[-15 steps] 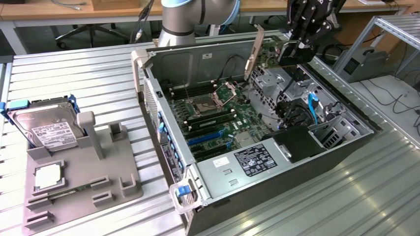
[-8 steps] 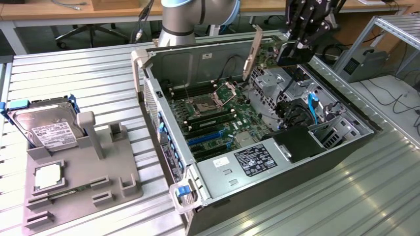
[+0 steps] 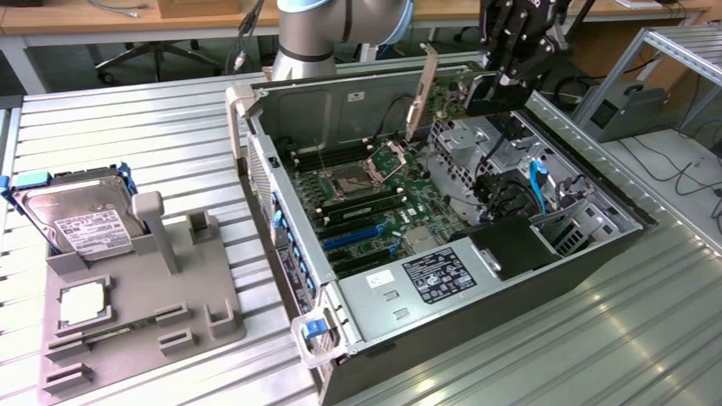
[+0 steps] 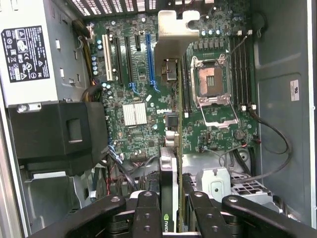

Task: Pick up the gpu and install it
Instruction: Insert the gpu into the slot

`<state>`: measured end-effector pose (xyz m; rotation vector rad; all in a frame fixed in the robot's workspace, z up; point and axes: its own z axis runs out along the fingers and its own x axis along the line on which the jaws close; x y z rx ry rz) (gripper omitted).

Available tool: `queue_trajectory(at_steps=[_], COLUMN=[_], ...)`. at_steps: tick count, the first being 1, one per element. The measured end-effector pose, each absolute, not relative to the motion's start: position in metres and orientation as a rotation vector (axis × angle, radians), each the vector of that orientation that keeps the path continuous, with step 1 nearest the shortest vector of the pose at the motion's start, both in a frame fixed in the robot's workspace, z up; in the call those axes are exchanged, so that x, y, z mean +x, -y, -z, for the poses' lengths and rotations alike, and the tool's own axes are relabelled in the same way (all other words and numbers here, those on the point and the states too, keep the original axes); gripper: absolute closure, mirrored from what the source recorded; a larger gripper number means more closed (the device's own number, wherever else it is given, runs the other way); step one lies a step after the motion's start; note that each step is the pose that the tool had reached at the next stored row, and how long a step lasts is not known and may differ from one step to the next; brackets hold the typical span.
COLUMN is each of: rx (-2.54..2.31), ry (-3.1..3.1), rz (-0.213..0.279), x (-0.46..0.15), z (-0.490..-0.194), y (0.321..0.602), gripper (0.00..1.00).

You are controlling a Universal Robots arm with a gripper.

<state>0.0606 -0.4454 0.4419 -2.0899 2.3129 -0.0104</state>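
The gpu [image 3: 451,100] hangs on edge above the back of the open computer case [image 3: 282,203], its silver bracket [image 3: 427,85] pointing up toward the exterior view's left. My gripper [image 3: 498,89] is shut on the card's other end. In the wrist view the gpu [image 4: 168,173] runs edge-on away from my gripper [image 4: 171,213], clamped between the black fingers [image 4: 147,210], and its bracket [image 4: 173,34] hovers over the motherboard [image 4: 133,89]. The blue expansion slot [image 4: 150,54] and the black slots beside it lie just to one side of the card's line. In the exterior view the blue slots [image 3: 355,238] sit well below and forward of the card.
An open CPU socket [image 3: 390,161] and memory slots lie to the right of the card's line in the wrist view. The power supply [image 3: 445,275] and a black shroud [image 3: 513,245] fill the case's near end. A grey fixture [image 3: 135,313] on the exterior view's left holds a hard drive [image 3: 79,216] and a small square chip [image 3: 81,303].
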Motion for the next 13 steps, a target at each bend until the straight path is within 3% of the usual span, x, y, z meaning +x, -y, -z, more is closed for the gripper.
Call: queue_trajectory(at_steps=[13], rx=[-2.090], ry=[-2.313], rz=[0.010], x=[0.031], z=[-0.442], y=[0.445], gripper=[0.73])
